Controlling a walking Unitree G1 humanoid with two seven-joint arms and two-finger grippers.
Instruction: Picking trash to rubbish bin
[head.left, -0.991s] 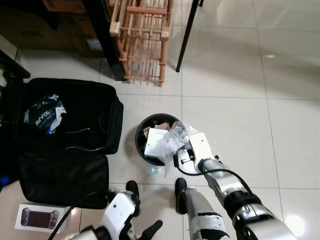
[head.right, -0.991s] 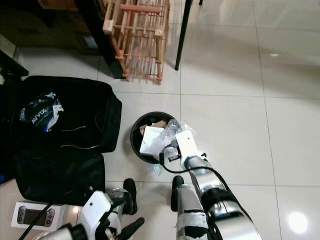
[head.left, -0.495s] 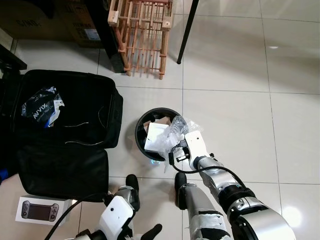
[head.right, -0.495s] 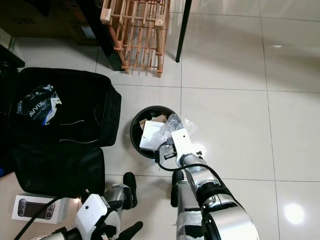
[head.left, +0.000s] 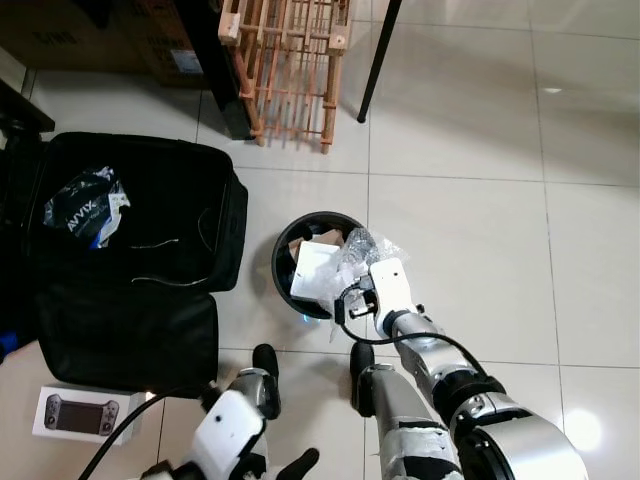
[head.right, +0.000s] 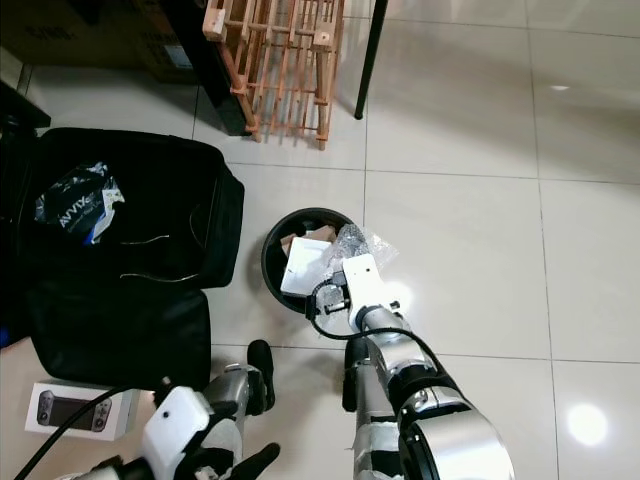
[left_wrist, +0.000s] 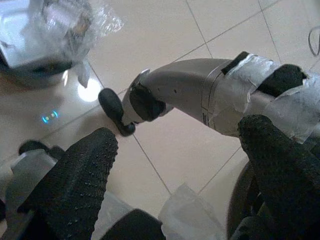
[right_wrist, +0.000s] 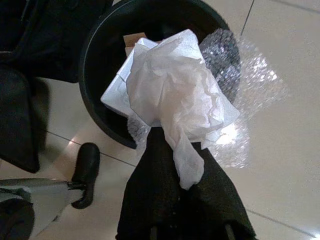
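The right tool (right_wrist: 172, 155) has its two black fingers pressed together on a crumpled white tissue (right_wrist: 175, 97), which stands up from the fingertips and hangs directly over the black rubbish bin (head.left: 283, 262). The tool is at the bin's near edge, on the side closest to the robot. Inside the bin, beyond the tool, lie a white box (head.left: 316, 268) and a bit of brown cardboard (right_wrist: 133, 38). A sheet of clear bubble wrap (right_wrist: 255, 85) drapes over the bin's rim just beside the tissue and sticks out above the tiled floor (head.left: 470, 230).

The left tool (left_wrist: 175, 165) hangs low by the robot's legs, well back from the bin, its fingers spread apart and holding nothing.
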